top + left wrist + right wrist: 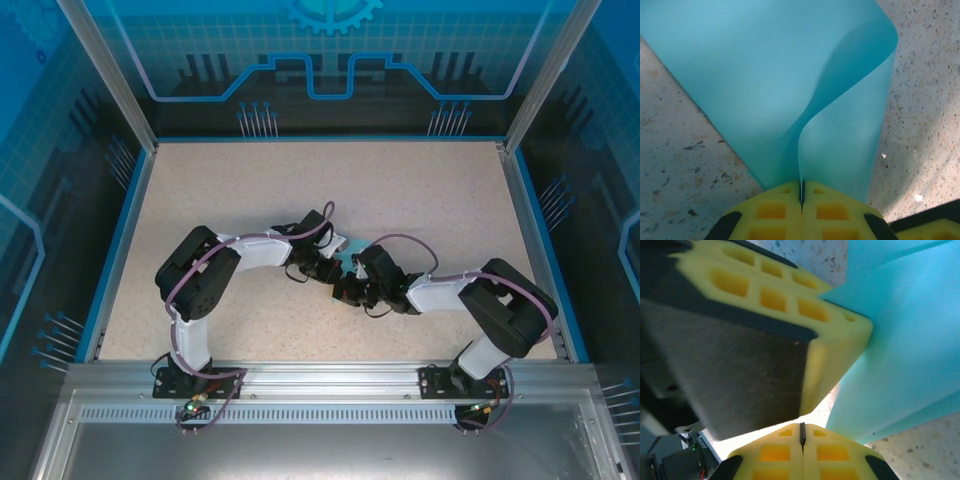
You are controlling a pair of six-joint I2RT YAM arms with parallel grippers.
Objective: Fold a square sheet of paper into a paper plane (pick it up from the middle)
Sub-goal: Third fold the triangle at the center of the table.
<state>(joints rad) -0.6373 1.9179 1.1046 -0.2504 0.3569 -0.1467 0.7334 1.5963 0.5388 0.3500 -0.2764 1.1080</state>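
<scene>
Cyan paper: the square sheet of paper (740, 75) was seen bent upward into a tall curved fold, with one flap curling over toward the upper right of the left wrist view.
Paper location: it was found at the middle of the speckled beige table (230, 200). A small patch of it showed between the two wrists, slightly right of centre in the top view.
Left gripper: the left gripper (801, 187) was pressed fully together at the bottom edge of its wrist view, and the base of the fold was pinched in the seam between the yellow pads.
Right gripper: the right gripper (801, 429) was likewise closed tight, its pads met at the bottom centre of its wrist view. No paper was made out in the seam, and whether any sheet was clamped could not be told.
Gripper relation: the left gripper's yellow fingers (837, 347) were seen across the upper left of the right wrist view, just beside the right one's tips, with the sheet spread behind them at the right.
Arms: the left arm (250, 250) and right arm (440, 292) were bent inward from the lower corners of the top view and met near the centre.
</scene>
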